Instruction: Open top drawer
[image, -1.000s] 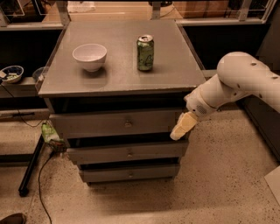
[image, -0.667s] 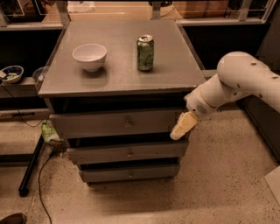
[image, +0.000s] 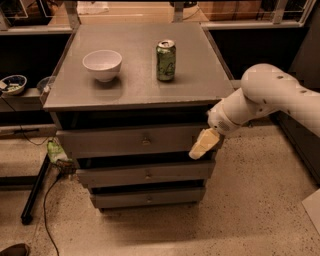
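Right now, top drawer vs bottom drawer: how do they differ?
The top drawer has a wider, taller front than the bottom drawer. The gripper sits at the top drawer's right end, while the bottom drawer lies well below it. Both are grey with flat fronts and one small knob at centre.

Cream claw (image: 204, 144) at right of grey top drawer (image: 115, 141).

Three grey drawers (image: 115, 142) (image: 145, 175) (image: 147, 199), one white bowl (image: 102, 64), one can (image: 166, 60), one pincer (image: 204, 144) by the top drawer's right end.
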